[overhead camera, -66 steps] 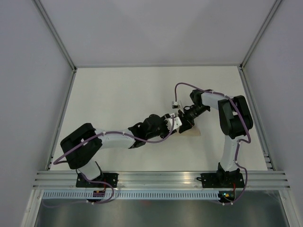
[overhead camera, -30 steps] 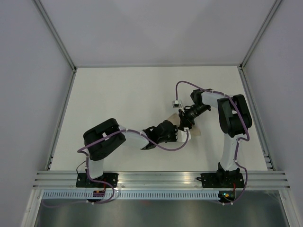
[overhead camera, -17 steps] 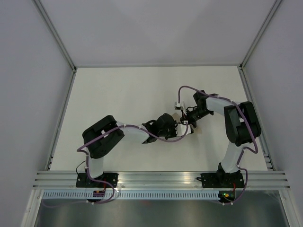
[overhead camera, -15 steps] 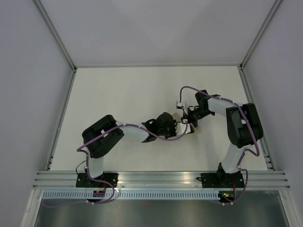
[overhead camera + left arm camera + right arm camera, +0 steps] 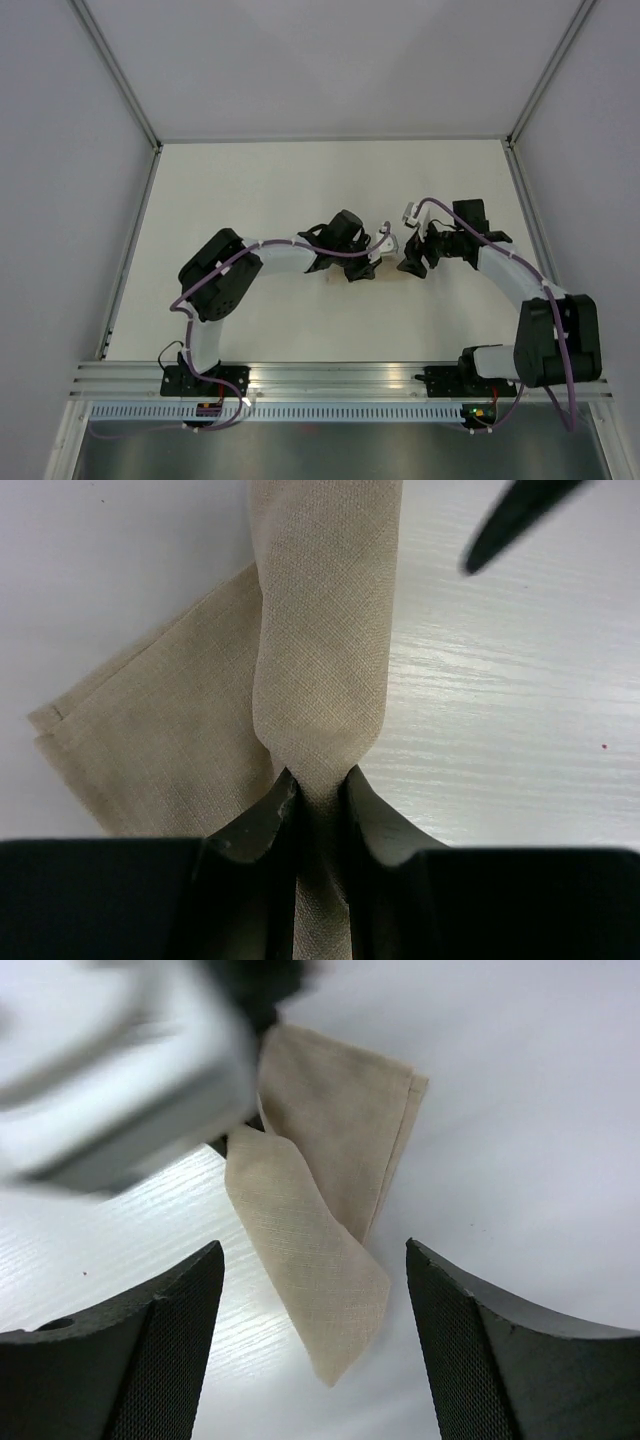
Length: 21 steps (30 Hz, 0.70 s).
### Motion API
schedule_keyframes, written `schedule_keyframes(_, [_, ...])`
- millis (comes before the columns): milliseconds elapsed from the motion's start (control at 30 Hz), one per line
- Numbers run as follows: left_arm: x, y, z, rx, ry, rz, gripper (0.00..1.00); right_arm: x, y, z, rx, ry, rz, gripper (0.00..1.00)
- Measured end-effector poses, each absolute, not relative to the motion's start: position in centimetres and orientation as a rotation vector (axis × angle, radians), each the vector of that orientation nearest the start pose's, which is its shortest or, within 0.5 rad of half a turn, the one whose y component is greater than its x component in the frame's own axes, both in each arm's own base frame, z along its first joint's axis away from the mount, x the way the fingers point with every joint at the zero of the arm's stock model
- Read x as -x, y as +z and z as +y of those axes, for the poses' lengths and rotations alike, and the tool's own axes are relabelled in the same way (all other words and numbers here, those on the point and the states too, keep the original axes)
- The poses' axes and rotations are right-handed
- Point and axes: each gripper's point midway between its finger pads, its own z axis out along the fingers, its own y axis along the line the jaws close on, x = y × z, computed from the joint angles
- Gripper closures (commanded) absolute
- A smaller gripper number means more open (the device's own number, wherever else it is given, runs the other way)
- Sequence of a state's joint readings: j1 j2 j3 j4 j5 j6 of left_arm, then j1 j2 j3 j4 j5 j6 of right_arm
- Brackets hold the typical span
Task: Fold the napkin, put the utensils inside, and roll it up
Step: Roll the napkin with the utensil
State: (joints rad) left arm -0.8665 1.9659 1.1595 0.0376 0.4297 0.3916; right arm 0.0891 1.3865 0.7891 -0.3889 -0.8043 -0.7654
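Here your left fingers (image 5: 278, 798) pinch the napkin (image 5: 322, 630) near its middle, likely to anchor the roll, while your right fingers (image 5: 165, 1360) hover above it, wide apart and empty. The napkin lies mid-counter (image 5: 250, 190) between both arms: beige, matte, a narrow rolled strip over a flat folded layer. No utensils show.

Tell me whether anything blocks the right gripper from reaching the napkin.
Nothing visible does. The right gripper is open, and the napkin lies directly ahead of it with its loose end nearest; the left gripper pinches it near the middle.
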Motion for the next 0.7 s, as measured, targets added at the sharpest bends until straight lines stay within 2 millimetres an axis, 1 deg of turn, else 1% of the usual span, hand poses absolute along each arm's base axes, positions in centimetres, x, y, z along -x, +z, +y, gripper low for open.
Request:
schedule_keyframes(33, [-26.7, 2.7, -40.4, -1.561, -0.778, 1.810, 0.96, -28.7, 9.6, 13.2, 1.197, 0.655, 1.898, 0.19])
schedule_keyframes(133, [-26.9, 2.7, -40.4, -1.550, -0.888, 1.882, 0.96, -27.4, 11.1, 13.2, 1.207, 0.604, 1.816, 0.17])
schedule_keyframes(233, [-27.0, 2.6, -40.4, -1.537, -0.985, 1.939, 0.95, -26.3, 11.3, 13.3, 1.235, 0.572, 1.766, 0.18])
schedule_keyframes(300, [-27.0, 2.6, -40.3, -1.528, -1.045, 1.972, 0.94, -25.6, 10.6, 13.6, 1.270, 0.566, 1.756, 0.18])
schedule_keyframes(367, [-26.8, 2.6, -40.2, -1.520, -1.103, 2.000, 0.94, -25.1, 9.2, 14.1, 1.316, 0.543, 1.749, 0.18])
schedule_keyframes(467, [-26.0, 2.6, -40.1, -1.516, -1.203, 2.040, 0.94, -23.7, 6.8, 14.8, 1.384, 0.521, 1.752, 0.18])
schedule_keyframes(533, [-25.3, 2.5, -40.1, -1.514, -1.266, 2.067, 0.94, -23.1, 5.6, 15.3, 1.431, 0.499, 1.743, 0.18])
schedule_keyframes(600, [-24.5, 2.5, -40.0, -1.515, -1.323, 2.096, 0.93, -23.2, 5.2, 15.7, 1.456, 0.465, 1.716, 0.18])
schedule_keyframes(700, [-23.7, 2.4, -40.1, -1.510, -1.406, 2.140, 0.92, -23.7, 5.3, 16.2, 1.475, 0.417, 1.678, 0.18])
